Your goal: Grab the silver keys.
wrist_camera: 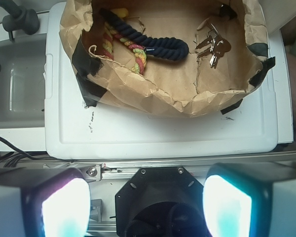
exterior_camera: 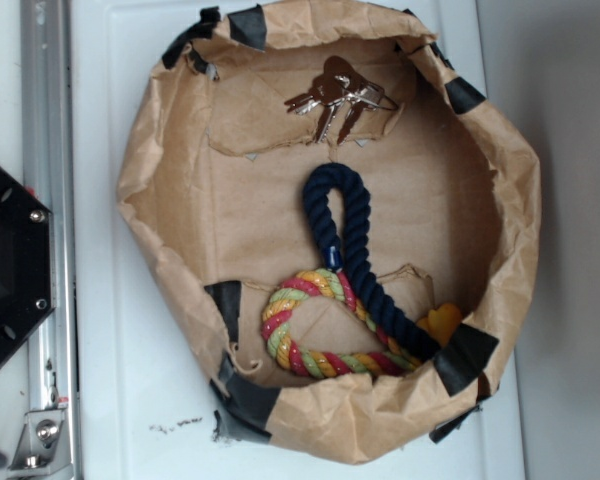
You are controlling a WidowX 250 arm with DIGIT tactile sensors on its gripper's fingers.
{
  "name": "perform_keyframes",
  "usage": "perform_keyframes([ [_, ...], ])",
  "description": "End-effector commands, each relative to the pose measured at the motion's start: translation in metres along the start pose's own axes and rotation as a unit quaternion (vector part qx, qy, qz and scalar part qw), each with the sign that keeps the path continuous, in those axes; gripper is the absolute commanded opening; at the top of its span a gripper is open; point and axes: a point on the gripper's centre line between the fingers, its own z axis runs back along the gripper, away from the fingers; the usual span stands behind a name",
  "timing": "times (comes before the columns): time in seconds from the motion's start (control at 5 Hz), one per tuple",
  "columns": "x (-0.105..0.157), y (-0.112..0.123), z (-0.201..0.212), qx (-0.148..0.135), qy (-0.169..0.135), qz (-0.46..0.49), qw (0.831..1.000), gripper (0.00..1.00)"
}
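Silvery-grey metal keys [exterior_camera: 335, 98] on a thin wire ring lie fanned out on the floor of the crumpled brown paper bowl [exterior_camera: 160, 150], near its wall.
Navy blue rope [exterior_camera: 350, 240] loops beside them, its ends crossing a multicoloured rope ring [exterior_camera: 315, 335]. In the wrist view the gripper [wrist_camera: 148, 210] hangs outside the bowl, well apart from the keys, fingers [wrist_camera: 64, 207] spread wide, holding nothing.
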Motion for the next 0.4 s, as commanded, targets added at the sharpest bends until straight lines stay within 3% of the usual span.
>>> perform_keyframes([
  [0.0, 0.000, 0.000, 0.000, 0.000, 0.000, 0.000, 1.000, 1.00],
  [0.2, 0.048, -0.004, -0.027, -0.017, -0.076, 0.004, 0.997, 1.00],
])
